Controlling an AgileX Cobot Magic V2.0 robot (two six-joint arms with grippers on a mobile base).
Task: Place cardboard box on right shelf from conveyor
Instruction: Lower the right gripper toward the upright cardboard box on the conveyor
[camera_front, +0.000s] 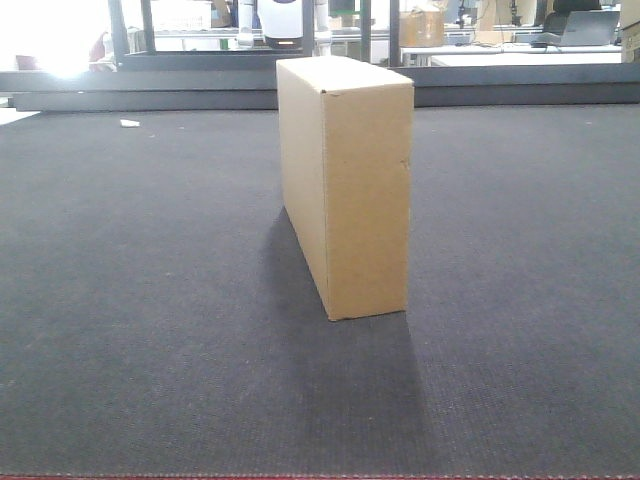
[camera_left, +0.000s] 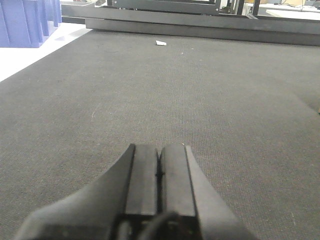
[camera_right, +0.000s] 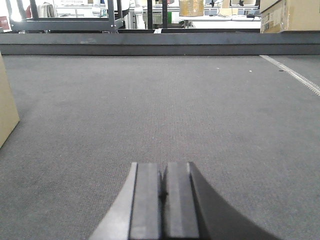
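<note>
The tan cardboard box (camera_front: 345, 185) stands upright on its narrow edge in the middle of the dark conveyor (camera_front: 140, 300), its slim end facing the front camera. In the right wrist view a corner of the cardboard box (camera_right: 7, 107) shows at the far left edge. My left gripper (camera_left: 159, 148) hovers low over bare belt (camera_left: 150, 90), shut with nothing between its pads. My right gripper (camera_right: 163, 166) is also shut and empty, over the belt (camera_right: 190, 100) to the right of the box. The right shelf is out of view.
Blue plastic bins (camera_left: 25, 20) stand beyond the belt's left edge. A small white scrap (camera_left: 160, 43) lies on the far belt. A dark metal rail (camera_front: 500, 85) runs along the back, with more cardboard boxes (camera_right: 287, 14) behind at the right.
</note>
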